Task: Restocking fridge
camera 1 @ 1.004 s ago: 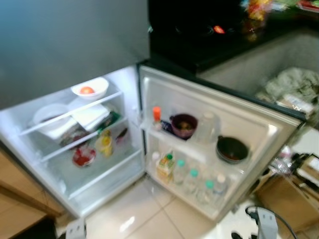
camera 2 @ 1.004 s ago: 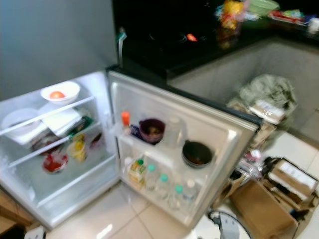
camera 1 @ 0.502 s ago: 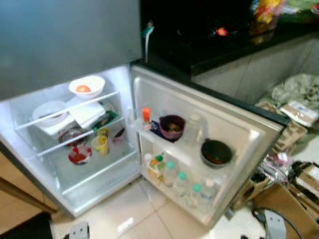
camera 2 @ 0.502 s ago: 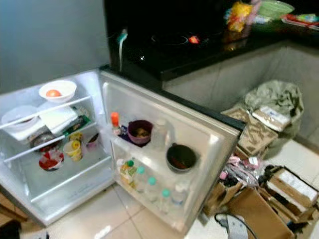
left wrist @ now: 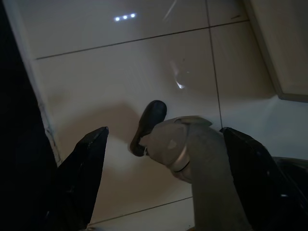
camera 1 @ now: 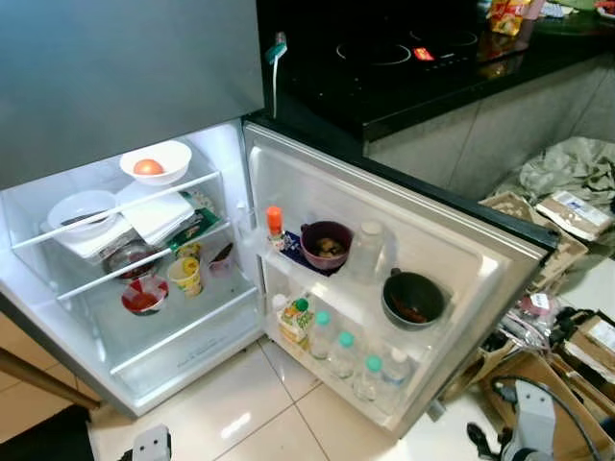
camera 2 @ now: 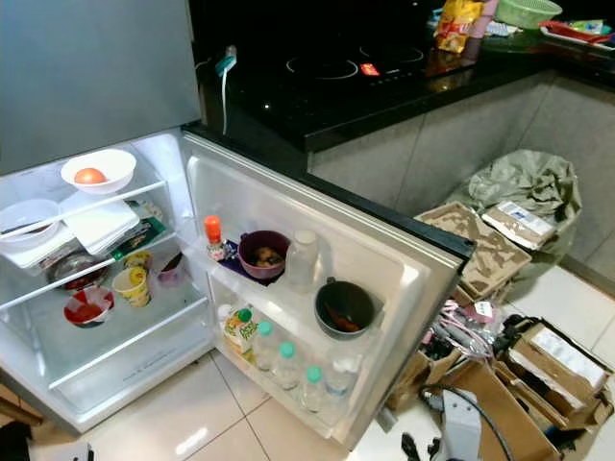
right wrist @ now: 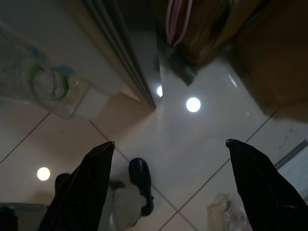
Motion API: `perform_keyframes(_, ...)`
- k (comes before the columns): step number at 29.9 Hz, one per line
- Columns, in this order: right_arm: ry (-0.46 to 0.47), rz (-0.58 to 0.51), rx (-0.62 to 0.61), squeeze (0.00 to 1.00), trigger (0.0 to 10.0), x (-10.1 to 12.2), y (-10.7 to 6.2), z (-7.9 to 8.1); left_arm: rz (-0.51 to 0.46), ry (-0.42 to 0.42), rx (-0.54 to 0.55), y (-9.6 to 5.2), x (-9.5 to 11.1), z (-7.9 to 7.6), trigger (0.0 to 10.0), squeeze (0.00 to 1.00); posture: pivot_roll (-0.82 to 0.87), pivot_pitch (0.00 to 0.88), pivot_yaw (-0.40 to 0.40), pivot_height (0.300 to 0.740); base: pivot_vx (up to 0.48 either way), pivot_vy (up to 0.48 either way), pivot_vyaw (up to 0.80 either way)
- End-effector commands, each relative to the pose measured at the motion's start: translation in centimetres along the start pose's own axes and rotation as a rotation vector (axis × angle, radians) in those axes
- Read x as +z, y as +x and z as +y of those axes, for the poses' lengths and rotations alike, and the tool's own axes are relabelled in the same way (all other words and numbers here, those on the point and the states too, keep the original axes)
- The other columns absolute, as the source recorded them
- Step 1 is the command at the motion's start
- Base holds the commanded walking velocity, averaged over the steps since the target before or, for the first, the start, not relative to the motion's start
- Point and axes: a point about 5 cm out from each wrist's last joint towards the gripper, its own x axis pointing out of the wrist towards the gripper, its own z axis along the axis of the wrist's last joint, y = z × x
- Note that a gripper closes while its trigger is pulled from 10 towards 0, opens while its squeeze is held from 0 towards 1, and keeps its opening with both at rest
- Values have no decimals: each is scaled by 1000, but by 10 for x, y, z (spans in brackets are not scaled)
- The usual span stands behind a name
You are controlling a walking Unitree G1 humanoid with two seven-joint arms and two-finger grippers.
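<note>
The fridge's lower compartment [camera 1: 183, 331] stands open, its door [camera 1: 452, 240] swung out to the right. On the shelves are a white bowl with a tomato [camera 1: 154, 161], another white bowl [camera 1: 81, 209], a yellow cup [camera 1: 186, 277] and a red dish [camera 1: 142, 298]. The door racks hold an orange-capped bottle [camera 1: 275, 223], a purple bowl [camera 1: 325, 244], a clear jar [camera 1: 366, 250], a dark pot [camera 1: 413, 300], a juice carton [camera 1: 296, 323] and green-capped water bottles [camera 1: 341, 353]. My left gripper [left wrist: 163, 131] hangs open over floor tiles. My right gripper [right wrist: 169, 143] hangs open, low by the door's bottom corner.
A black cooktop counter [camera 1: 404, 67] runs behind the fridge door. Cardboard boxes [camera 2: 538, 365] and a grey-green bag [camera 2: 524, 192] crowd the floor to the right of the door. Pale floor tiles [camera 1: 250, 423] lie in front of the fridge. A wooden cabinet edge [camera 1: 19, 370] is at the left.
The camera has shifted, so the fridge sits further left and the blur has gone. Nothing inside the fridge has moved.
</note>
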Motion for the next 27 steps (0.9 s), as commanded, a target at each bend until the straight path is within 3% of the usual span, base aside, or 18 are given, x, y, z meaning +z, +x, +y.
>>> perform_keyframes(1,7,-10,-7,0,10000,2,0,-1,24,-1,0,0,-6,-2,10000,0,-10,0,-33,740,0,0,0)
perform_keyframes(5,1,-36,-55,0,10000,11,1,-6,24,-4,0,0,-6,-3,10000,0,-10,0,-33,740,0,0,0)
perform_keyframes(8,14,-81,-132,0,10000,24,-1,-17,23,-6,1,0,-6,-2,10000,0,-10,0,-33,740,0,0,0)
perform_keyframes(9,20,-124,-228,0,10000,39,-3,-31,23,-7,2,0,-6,-2,10000,0,-5,0,-33,740,0,0,0)
perform_keyframes(11,42,-168,-282,0,10000,52,-6,-40,24,-8,3,0,-6,-1,10000,0,-5,0,-33,740,0,0,0)
perform_keyframes(17,44,-241,-357,0,10000,75,-11,-53,24,-9,3,-1,-7,-1,10000,0,-6,0,-32,740,0,0,0)
perform_keyframes(19,145,-360,-344,0,10000,102,-14,-57,23,-12,1,-1,-7,-1,10000,0,-5,0,-33,740,0,0,0)
perform_keyframes(20,185,-414,-320,0,1804,112,-15,-56,23,-13,0,-1,-7,-1,10000,0,-5,0,-33,740,0,0,0)
perform_keyframes(23,209,-448,-308,0,1804,119,-16,-56,22,-14,0,-1,-7,-1,10000,0,-5,0,-33,740,0,0,0)
perform_keyframes(24,242,-504,-260,0,0,132,-17,-52,23,-15,0,-1,-7,-1,10000,0,-5,0,-33,740,0,0,0)
perform_keyframes(27,286,-589,-183,0,0,152,-20,-48,23,-17,-1,-1,-7,-2,10000,0,-5,0,-33,740,0,0,0)
